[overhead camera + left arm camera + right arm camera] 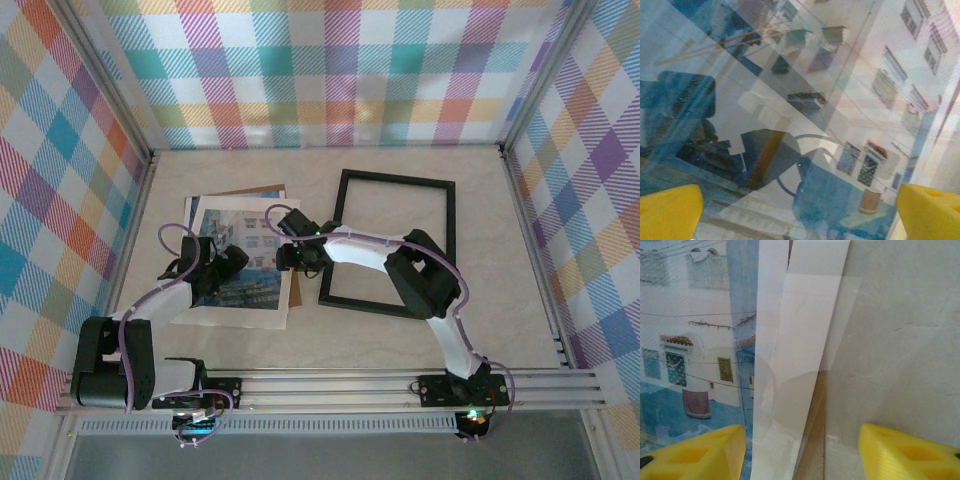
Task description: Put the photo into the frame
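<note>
Top view, room: a beige table (500,300) is closed in by walls (330,70) of bright plaid cloth.
Top view, frame: the black frame (400,179) lies flat right of centre, with bare table showing through it.
Top view, photo: the photo (255,238) lies left of centre, just beside the frame. It sits on a white mat (235,315), and a brown board (255,190) peeks out at its upper edge.
Top view, tools: the left gripper (228,264) hangs over the photo's lower left part. The right gripper (292,254) is at the photo's right edge, between photo and frame.
Left wrist view: the photo (875,100) spreads glossy under the left gripper (800,215). Its yellow fingers (667,210) are spread wide in the lower corners, gripping nothing.
Right wrist view: the photo (690,340) is at the left, the white mat (795,340) runs up the middle, a sliver of brown board (814,440) is beside it, and the table (900,330) is at the right.
Right wrist view, tool: the right gripper (802,455) has its jaws wide apart and empty, straddling the mat's edge.
</note>
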You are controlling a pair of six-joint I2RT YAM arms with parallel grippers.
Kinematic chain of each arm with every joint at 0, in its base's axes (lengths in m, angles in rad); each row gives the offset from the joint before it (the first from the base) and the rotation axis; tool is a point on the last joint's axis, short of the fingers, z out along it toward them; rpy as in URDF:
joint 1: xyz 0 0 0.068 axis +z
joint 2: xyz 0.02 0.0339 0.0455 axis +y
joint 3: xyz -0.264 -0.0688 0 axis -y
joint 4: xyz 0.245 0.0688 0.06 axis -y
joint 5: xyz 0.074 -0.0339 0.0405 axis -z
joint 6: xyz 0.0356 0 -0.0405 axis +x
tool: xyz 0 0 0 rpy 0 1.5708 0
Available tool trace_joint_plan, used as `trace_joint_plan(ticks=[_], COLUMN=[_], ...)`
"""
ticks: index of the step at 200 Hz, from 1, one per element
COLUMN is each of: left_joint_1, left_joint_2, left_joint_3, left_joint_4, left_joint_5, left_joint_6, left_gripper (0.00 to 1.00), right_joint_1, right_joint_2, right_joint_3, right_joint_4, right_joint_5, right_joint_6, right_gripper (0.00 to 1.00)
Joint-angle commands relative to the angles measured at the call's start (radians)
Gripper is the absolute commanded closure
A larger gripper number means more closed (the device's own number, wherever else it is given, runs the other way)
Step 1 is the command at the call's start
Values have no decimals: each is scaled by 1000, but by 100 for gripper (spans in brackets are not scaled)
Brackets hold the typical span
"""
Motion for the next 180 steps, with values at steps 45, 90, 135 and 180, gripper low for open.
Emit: trace_joint_plan(ticks=[45,90,135,180], left_joint_1=[-56,-24,36,34], left_joint_2=[50,16,98,190], left_joint_3=[26,132,141,119], left_joint_4=[4,-129,-89,-35], left_joint_5=[124,91,115,175], left_joint_6=[-93,-44,-32,-40], left_gripper=[0,0,0,0], right_joint_1=[-38,-63,-64,-64], right_joint_2=[13,-23,-33,-12], right_joint_3=[-11,-29,-67,-75], right_joint_4=[132,131,105,152], right_joint_5=[-170,-179,-124,-176], right_joint_6=[11,-11,39,89], right_gripper=[34,33,32,32])
